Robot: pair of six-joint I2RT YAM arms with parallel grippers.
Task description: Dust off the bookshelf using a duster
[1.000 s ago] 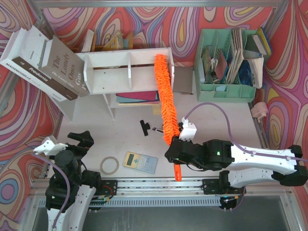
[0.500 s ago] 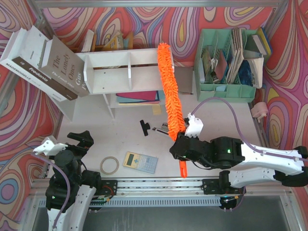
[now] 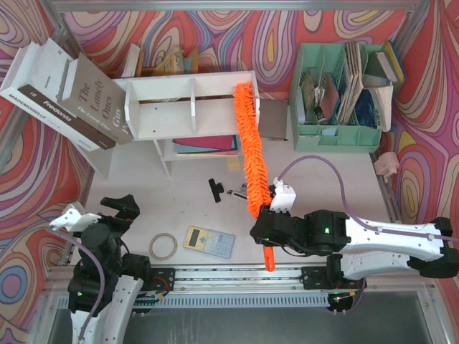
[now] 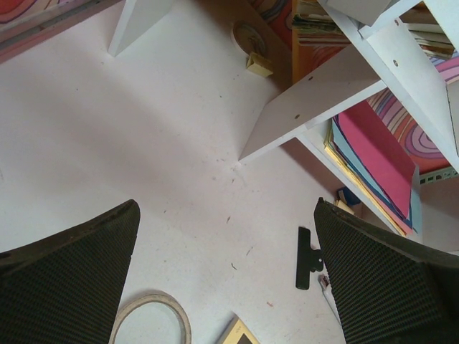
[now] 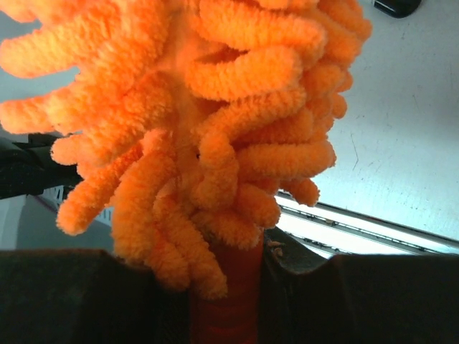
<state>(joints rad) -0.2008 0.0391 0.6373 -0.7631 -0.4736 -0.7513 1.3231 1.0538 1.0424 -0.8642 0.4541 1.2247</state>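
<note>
Duster (image 3: pixel 251 147) tip drawn back, now over bookshelf (image 3: pixel 179 100) right end | right claw (image 3: pixel 267 231) gripping its handle | left claw (image 4: pixel 226 265) wide open

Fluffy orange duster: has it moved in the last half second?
Yes. The orange chenille duster drew back down the view: its tip, earlier past the rear of the white bookshelf, now lies over it.

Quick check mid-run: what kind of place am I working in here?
Probably a staged robot test cell dressed as an office desk, not a real room: swirl-patterned walls on a metal frame enclose a white tabletop with a white board bookshelf, a mint-green slotted file organizer and a pale flat calculator.
</note>
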